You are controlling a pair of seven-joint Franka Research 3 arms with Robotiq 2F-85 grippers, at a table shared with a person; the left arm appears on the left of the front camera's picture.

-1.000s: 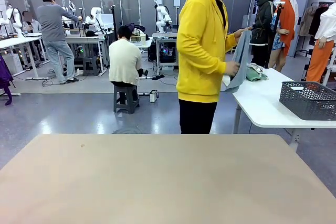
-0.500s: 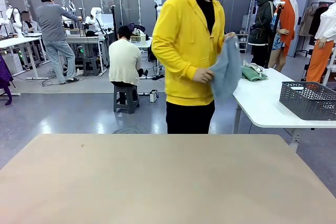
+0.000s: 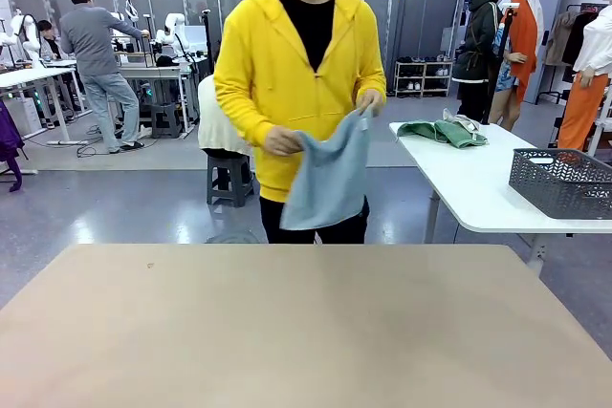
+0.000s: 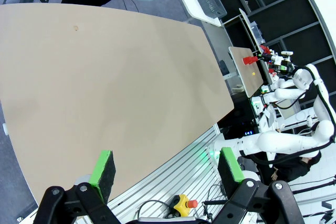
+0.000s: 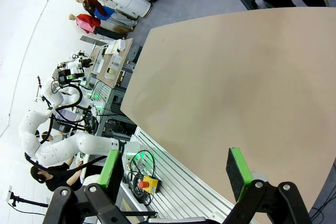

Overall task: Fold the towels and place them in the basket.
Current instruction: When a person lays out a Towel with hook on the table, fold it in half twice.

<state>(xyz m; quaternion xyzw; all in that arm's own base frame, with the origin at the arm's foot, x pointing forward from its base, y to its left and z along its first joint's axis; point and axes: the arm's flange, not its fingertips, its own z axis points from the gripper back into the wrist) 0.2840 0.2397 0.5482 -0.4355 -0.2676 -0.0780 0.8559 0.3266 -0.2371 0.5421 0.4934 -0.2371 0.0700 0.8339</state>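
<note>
Standing at the far edge of the beige surface (image 3: 306, 332), a person (image 3: 296, 64) in a yellow hoodie holds the pale blue-grey towel (image 3: 328, 179) in both hands. The green towel (image 3: 435, 131) lies crumpled on a white side surface (image 3: 478, 188), apart from the basket (image 3: 559, 182) nearer on it. The left pincer (image 4: 167, 163) and right pincer (image 5: 175, 165) gape wide, both empty, above the beige surface's near edge.

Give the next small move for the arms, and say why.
Probably wait, with the left tool and right tool open at the robot's side of the table. The person holds the blue towel up off it, and the green towel and basket sit on the white side table.
</note>
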